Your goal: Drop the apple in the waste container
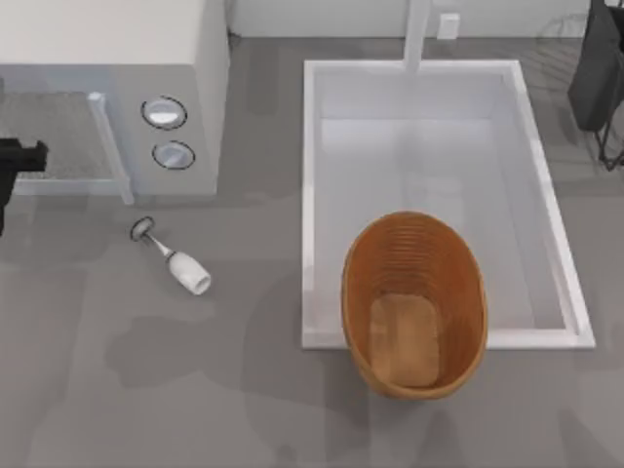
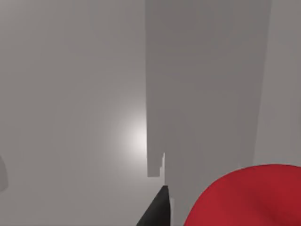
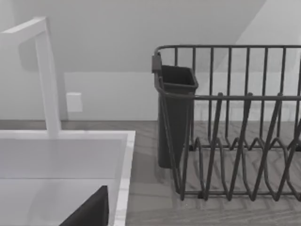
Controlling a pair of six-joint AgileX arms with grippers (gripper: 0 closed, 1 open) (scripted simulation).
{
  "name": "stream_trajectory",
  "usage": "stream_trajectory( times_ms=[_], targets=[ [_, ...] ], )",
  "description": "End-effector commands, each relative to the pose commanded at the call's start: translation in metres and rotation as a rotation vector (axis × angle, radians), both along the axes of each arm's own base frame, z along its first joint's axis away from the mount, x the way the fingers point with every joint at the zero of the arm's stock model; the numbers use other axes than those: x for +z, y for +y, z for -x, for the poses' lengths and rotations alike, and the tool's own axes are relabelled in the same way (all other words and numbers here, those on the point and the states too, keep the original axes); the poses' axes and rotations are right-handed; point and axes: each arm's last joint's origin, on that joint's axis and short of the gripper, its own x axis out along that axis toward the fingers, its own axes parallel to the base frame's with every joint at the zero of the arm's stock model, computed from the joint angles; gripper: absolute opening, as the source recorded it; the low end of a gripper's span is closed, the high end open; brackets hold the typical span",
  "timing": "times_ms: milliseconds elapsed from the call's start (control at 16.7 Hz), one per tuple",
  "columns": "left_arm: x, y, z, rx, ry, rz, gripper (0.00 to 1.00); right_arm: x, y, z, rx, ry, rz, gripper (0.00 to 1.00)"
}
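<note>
Grey worktop (image 1: 195,390) carries a white sink basin (image 1: 312,195) with the waste container (image 1: 361,292), a woven orange-brown basket, sitting at the basin's near edge and overlapping its rim. A wine glass (image 1: 180,265) lies on its side between the microwave-like appliance (image 1: 210,97) and the basin.

The left gripper (image 1: 19,161) is at the top view's far left edge, in front of the appliance. In its wrist view the apple (image 2: 249,197) bulges red right beside a dark finger (image 2: 157,209), so it is probably held, but the jaws are cut off and whether they are clamped cannot be told.

Risks, as a judgement: the waste container lies well apart from these jaws, so a long carry follows; a shallow hold on a round fruit could let it roll out, and a low path could clip the wine glass or the basin rim. An early release would land the apple on the worktop.

The right arm (image 1: 597,68) is parked at the far right by the dish rack (image 3: 235,141); its jaws are mostly out of sight.
</note>
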Motion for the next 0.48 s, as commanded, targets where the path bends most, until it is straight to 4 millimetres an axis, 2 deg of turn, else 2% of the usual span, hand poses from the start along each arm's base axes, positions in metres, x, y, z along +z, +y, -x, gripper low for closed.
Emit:
stream_trajectory(
  times_ms=[240, 480],
  targets=[
    [0.004, -0.001, -0.003, -0.036, -0.004, -0.011, 0.00, 0.000, 0.000, 0.000, 0.000, 0.000, 0.000, 1.00],
    [0.034, -0.006, -0.018, -0.235, -0.054, -0.060, 0.00, 0.000, 0.000, 0.000, 0.000, 0.000, 0.000, 1.00]
  ],
)
